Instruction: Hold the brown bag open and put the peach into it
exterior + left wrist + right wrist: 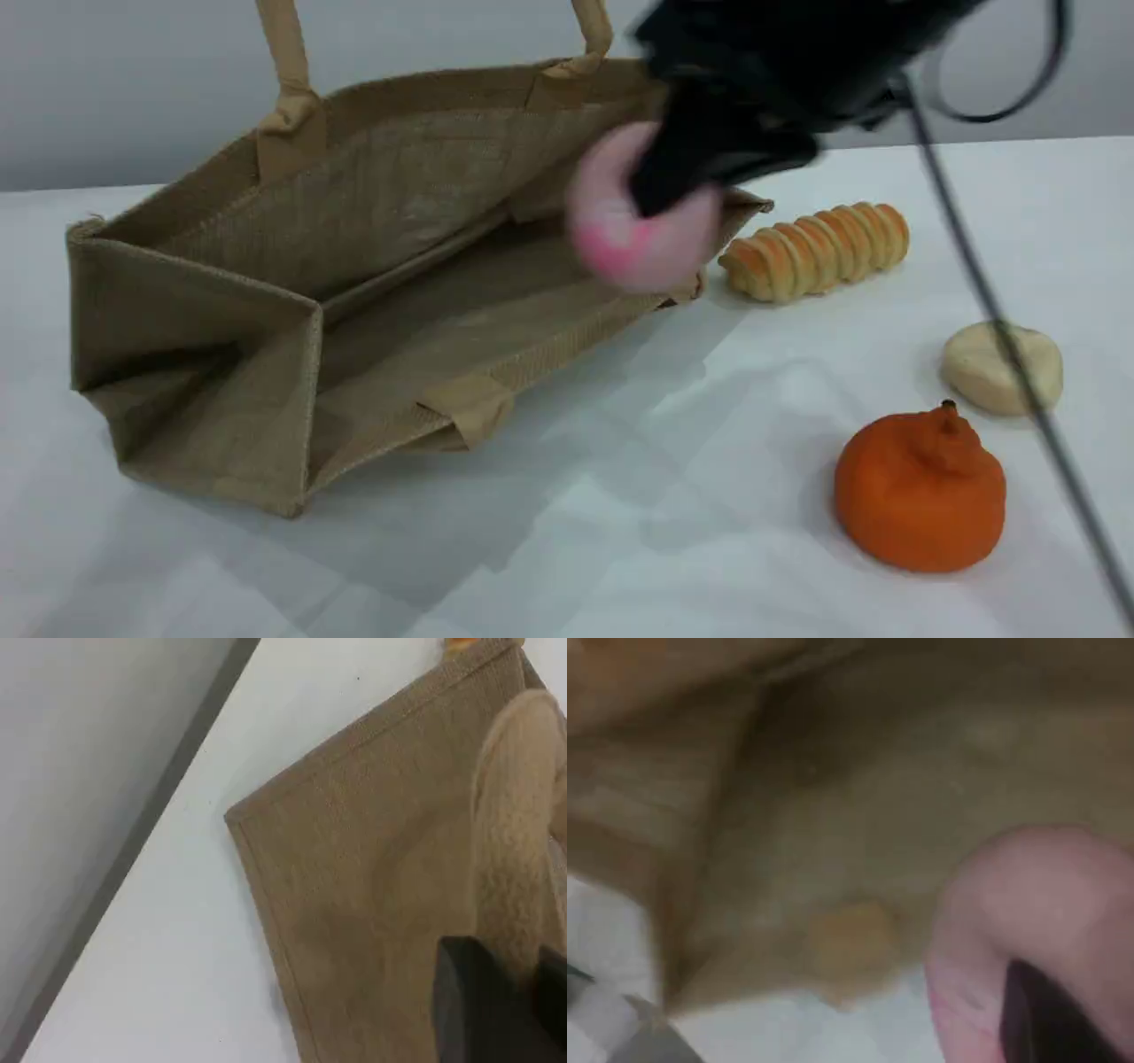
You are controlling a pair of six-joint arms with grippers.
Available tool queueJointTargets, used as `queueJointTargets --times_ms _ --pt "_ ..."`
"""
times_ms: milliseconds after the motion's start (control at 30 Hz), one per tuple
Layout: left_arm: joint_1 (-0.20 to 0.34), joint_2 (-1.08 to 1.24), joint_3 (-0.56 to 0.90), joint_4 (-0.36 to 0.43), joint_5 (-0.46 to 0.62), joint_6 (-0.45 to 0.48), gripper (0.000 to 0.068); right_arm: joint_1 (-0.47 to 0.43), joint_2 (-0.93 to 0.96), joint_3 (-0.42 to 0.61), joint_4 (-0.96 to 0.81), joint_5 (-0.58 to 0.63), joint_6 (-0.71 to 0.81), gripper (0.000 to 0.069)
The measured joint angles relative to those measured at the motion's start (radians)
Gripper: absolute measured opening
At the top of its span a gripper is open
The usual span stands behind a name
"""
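The brown bag point(399, 195) lies on the white table with its mouth gaping toward the right. One beige handle point(288, 62) runs up out of the scene view's top edge. In the left wrist view my left gripper point(509, 997) is shut on that handle point(518, 833), above the bag's outer wall point(372, 868). My right gripper point(678, 173) is shut on the pale-pink peach point(620, 244) and holds it in the air at the right end of the bag's mouth. The right wrist view is blurred. It shows the peach point(1028, 904) against a dark fingertip point(1045, 1019), with the bag's inside point(877, 797) beyond.
A ridged bread roll point(815, 248) lies just right of the bag's mouth. A cream bun point(1001, 368) and an orange stemmed fruit point(921, 487) sit at the front right. The right arm's thin cable point(1019, 372) slants across that side.
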Motion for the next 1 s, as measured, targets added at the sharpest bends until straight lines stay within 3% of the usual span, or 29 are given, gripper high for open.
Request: queueJointTargets --times_ms 133,267,467,600,733,900,1000 --pt "0.0 0.0 -0.001 0.0 0.0 -0.004 0.009 0.068 0.023 -0.002 0.131 -0.083 -0.111 0.0027" --pt "0.0 0.0 -0.001 -0.001 0.0 -0.005 0.009 0.075 0.079 -0.019 0.291 -0.135 -0.254 0.0027" --pt "0.0 0.0 -0.001 -0.002 0.0 -0.006 0.009 0.075 0.175 -0.07 0.543 -0.106 -0.48 0.0035" --pt "0.0 0.0 -0.001 -0.003 0.0 -0.006 0.009 0.075 0.227 -0.092 0.694 -0.066 -0.611 0.0083" --pt "0.0 0.0 -0.001 -0.003 0.0 -0.005 0.009 0.075 0.236 -0.092 0.787 -0.053 -0.702 0.0249" --pt "0.0 0.0 -0.001 -0.002 0.0 -0.005 0.009 0.075 0.236 -0.092 0.788 -0.046 -0.72 0.0531" --pt "0.0 0.0 -0.001 -0.002 0.0 -0.005 0.009 0.075 0.236 -0.092 0.787 -0.045 -0.72 0.0629"
